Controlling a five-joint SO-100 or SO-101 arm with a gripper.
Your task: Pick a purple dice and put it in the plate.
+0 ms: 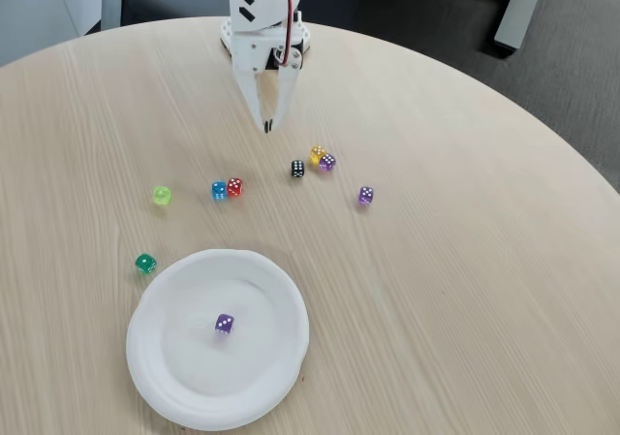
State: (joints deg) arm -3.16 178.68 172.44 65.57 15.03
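Note:
A deep violet purple dice (224, 324) lies inside the white plate (174, 377), near its middle. My white gripper (268, 126) hangs at the far side of the table, fingers together and pointing down, with nothing between them. It is well away from the plate. Two lighter purple dice rest on the table: one (327, 162) beside a yellow die (317, 153), the other (365, 195) alone further right.
Loose dice lie between the gripper and the plate: black (297, 168), red (234, 186), blue (219, 190), lime green (162, 195) and dark green (145, 262) next to the plate's rim. The round wooden table's edge curves away at the right.

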